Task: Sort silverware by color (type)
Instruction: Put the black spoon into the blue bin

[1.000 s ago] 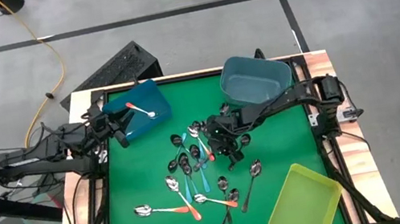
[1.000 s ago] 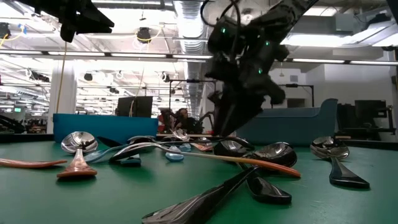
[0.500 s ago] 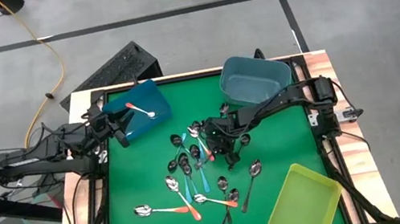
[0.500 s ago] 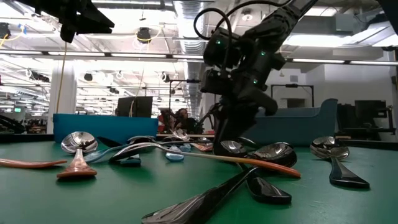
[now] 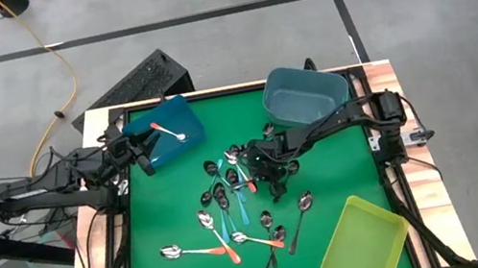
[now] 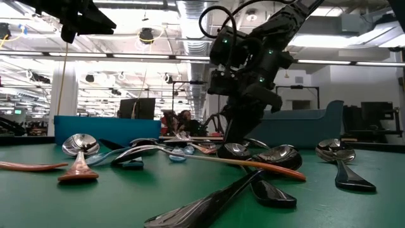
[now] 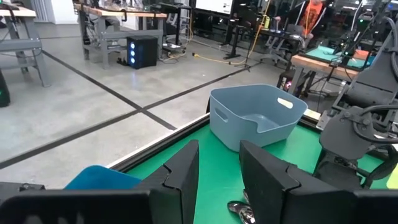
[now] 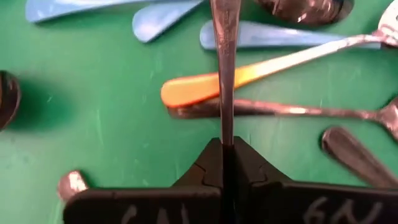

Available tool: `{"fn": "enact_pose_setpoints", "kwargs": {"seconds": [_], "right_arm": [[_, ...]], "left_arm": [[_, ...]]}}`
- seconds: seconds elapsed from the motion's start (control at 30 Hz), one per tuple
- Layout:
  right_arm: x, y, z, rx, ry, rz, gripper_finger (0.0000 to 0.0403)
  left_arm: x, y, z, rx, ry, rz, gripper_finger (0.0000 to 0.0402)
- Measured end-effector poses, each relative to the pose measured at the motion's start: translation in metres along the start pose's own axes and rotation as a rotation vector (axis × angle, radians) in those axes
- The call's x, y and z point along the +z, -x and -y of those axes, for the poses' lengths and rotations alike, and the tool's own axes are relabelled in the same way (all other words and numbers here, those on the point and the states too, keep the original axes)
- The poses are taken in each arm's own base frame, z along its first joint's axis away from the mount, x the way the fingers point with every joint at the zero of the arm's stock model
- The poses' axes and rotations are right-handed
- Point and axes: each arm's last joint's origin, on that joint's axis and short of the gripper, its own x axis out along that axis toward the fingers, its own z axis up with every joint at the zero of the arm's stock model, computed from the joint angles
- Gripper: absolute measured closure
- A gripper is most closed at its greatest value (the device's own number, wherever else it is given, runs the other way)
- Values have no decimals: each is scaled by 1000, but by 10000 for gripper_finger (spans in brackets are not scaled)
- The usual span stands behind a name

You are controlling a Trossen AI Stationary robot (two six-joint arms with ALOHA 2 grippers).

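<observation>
crowded spoons (right tool pinching)

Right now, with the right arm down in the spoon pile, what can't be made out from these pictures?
- Right wrist view: the right gripper is shut on a dark metal handle; its bowl is cut off by the edge.
- High view: that spoon is too small, hidden under the arm.
- Left wrist view: the blue bin is mostly hidden by the fingers.

Bright, even light falls from the ceiling strip lights, which glare white across the level view. The green counter is evenly lit, and shadows under the spoons are soft and short. Spoon bowls throw small highlights. Close to the lens, the nearest dark handle goes blurry.
</observation>
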Motion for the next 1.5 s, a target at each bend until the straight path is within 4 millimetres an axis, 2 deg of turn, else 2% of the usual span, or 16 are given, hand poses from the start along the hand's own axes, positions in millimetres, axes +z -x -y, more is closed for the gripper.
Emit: {"fn": "enact_pose_setpoints", "kwargs": {"seconds": [0.17,0.43,0.53,0.6,0.77,0.87,1.0,1.13,1.5], "right_arm": [[3,30,10,-30,-47,56,389],[9,124,42,-176,-190,342,389],[-1,160,58,-317,-268,404,389],[-14,177,69,-398,-331,386,389],[-49,208,91,-561,-513,293,389],[-68,213,100,-617,-625,203,389],[-87,209,104,-601,-702,52,389],[-100,191,107,-602,-717,-43,389],[-135,154,109,-598,-774,-79,388]], "left_arm": [[0,0,0,0,-2,0,301],[0,0,0,5,-5,1,301],[0,0,0,6,-5,2,301],[0,0,0,6,-4,2,301],[0,0,0,6,5,2,301],[0,0,0,6,11,2,301],[0,0,0,6,11,2,301],[0,0,0,6,12,2,301],[0,0,0,14,11,4,301]]}}
